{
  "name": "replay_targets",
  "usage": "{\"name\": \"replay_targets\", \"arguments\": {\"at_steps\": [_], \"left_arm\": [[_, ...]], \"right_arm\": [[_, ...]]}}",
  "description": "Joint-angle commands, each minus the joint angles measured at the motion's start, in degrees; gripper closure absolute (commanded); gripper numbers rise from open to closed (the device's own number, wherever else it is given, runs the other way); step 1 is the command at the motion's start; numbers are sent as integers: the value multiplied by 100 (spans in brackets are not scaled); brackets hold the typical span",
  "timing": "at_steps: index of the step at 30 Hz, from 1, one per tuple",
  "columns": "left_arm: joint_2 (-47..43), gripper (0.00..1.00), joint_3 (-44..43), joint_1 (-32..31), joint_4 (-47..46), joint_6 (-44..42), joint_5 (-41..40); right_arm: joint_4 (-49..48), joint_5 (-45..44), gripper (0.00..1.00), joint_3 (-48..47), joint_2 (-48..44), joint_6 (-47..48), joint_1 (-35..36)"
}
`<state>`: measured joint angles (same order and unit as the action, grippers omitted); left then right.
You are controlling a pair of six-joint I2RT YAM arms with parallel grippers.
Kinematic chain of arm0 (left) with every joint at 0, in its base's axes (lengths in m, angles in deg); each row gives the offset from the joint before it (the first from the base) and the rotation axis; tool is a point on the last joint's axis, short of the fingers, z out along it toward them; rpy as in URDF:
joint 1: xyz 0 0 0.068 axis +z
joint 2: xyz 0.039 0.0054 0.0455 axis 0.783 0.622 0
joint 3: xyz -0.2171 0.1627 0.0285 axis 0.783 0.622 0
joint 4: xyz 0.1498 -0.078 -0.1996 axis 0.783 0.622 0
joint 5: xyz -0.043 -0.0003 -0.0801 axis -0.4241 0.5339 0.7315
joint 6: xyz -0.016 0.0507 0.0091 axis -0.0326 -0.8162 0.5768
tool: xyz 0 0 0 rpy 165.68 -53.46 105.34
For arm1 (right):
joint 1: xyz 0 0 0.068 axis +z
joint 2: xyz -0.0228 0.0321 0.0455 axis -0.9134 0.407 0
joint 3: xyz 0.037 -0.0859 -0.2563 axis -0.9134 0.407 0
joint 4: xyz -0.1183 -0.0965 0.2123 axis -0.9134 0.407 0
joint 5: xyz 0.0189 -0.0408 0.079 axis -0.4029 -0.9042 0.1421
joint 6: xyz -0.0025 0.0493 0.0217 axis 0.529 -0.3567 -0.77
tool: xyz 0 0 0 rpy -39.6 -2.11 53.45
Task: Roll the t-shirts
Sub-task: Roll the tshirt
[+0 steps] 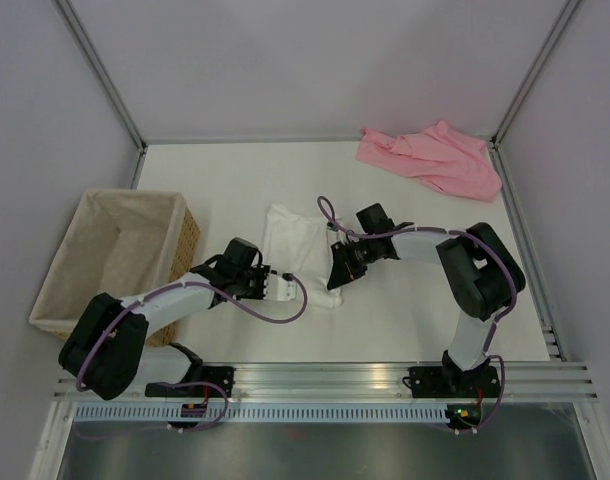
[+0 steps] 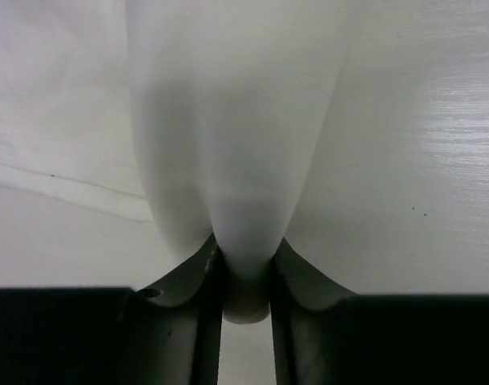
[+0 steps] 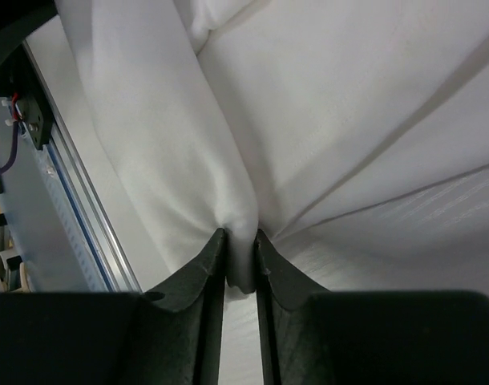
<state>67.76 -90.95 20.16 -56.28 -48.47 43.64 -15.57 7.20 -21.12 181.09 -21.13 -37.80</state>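
Working the rig remotely, I have both arms on the white t-shirt (image 1: 295, 240), which lies partly folded on the desk (image 1: 225, 170) a short way to the right of the cloth-lined wicker basket (image 1: 188, 238). The left gripper (image 1: 282, 287) is clamped on a fold of white cloth at the shirt's near edge, on the basket side. The right gripper (image 1: 337, 272) pinches bunched white cloth on the side away from the basket. The pink t-shirt (image 1: 432, 158) lies crumpled well apart from the basket, at the far right corner.
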Motion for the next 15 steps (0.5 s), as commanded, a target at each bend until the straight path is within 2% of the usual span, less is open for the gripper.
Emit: {"name": "replay_targets", "arguments": {"at_steps": [1, 3, 4, 6, 8, 11, 14, 15], "left_arm": [[189, 75, -37, -9, -88, -202, 27], [260, 94, -64, -9, -35, -194, 27], [286, 97, -168, 8, 78, -80, 27], [330, 98, -423, 78, 481, 52, 307], [487, 98, -1002, 324, 1385, 316, 1044], [812, 98, -1592, 544, 2249, 536, 1634], [928, 98, -1839, 624, 2750, 571, 1907], [954, 98, -1909, 659, 2855, 554, 1960]], "right_arm": [[393, -191, 72, -387, 13, 599, -76], [804, -393, 67, -598, -110, 837, -120], [920, -699, 64, -651, -328, 1134, -172], [1148, -1017, 54, -757, -662, 1651, -199], [1167, -1377, 48, -696, -1225, 2040, -182], [731, -2001, 46, -163, -2007, 2822, 20], [395, -2748, 41, 586, -2684, 3657, 678], [255, -2880, 41, 753, -2920, 3877, 1184]]}}
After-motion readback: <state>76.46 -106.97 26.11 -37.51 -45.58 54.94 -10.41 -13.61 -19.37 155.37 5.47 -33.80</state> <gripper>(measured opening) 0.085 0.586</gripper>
